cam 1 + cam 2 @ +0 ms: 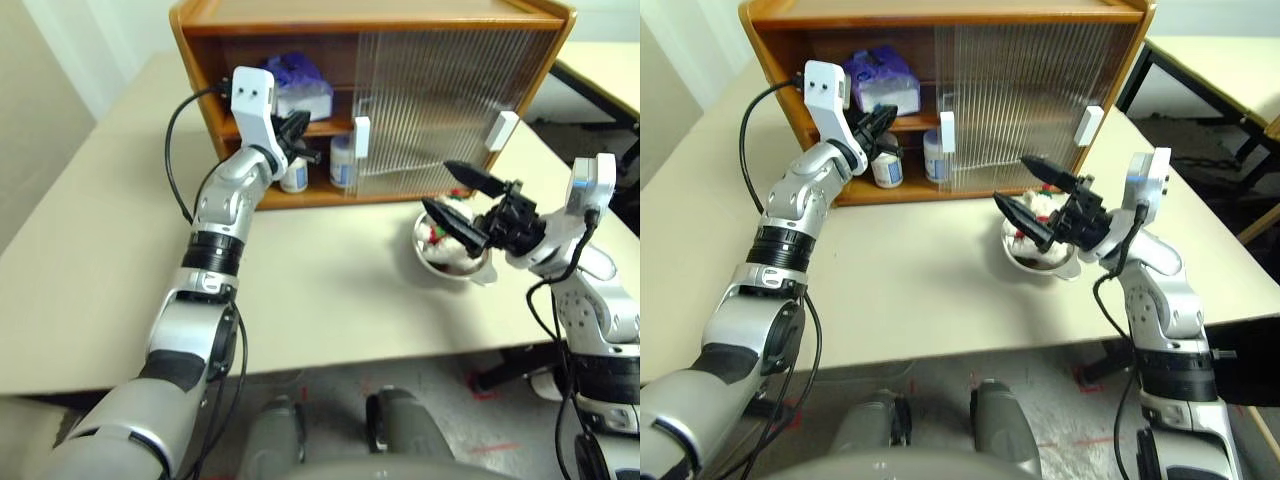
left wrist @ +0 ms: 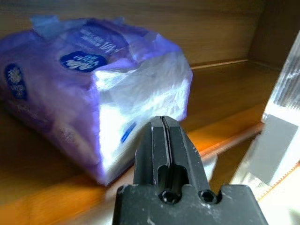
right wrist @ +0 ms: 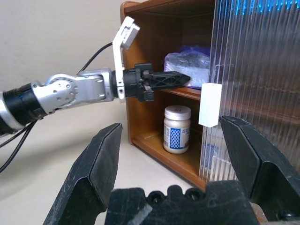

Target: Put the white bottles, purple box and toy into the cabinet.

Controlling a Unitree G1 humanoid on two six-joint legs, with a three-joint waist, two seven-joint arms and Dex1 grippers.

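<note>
The cabinet (image 1: 370, 15) stands at the back of the table with its left half open. On its upper shelf lies the purple box (image 1: 300, 85), seen close up in the left wrist view (image 2: 70, 84). Two white bottles (image 1: 295, 175) (image 1: 343, 162) stand on the lower shelf. My left gripper (image 1: 298, 128) is shut and empty, level at the opening, just in front of the purple box. My right gripper (image 1: 437, 187) hangs open above a steel bowl (image 1: 470, 272) that holds the toy (image 1: 1040, 205).
The ribbed sliding doors (image 1: 440, 100) cover the cabinet's right half, with white handles (image 1: 361, 137) (image 1: 501, 130) sticking out. The bowl sits in front of those doors. A second table (image 1: 600, 65) stands at the back right. Bare tabletop (image 1: 330, 280) stretches before the cabinet.
</note>
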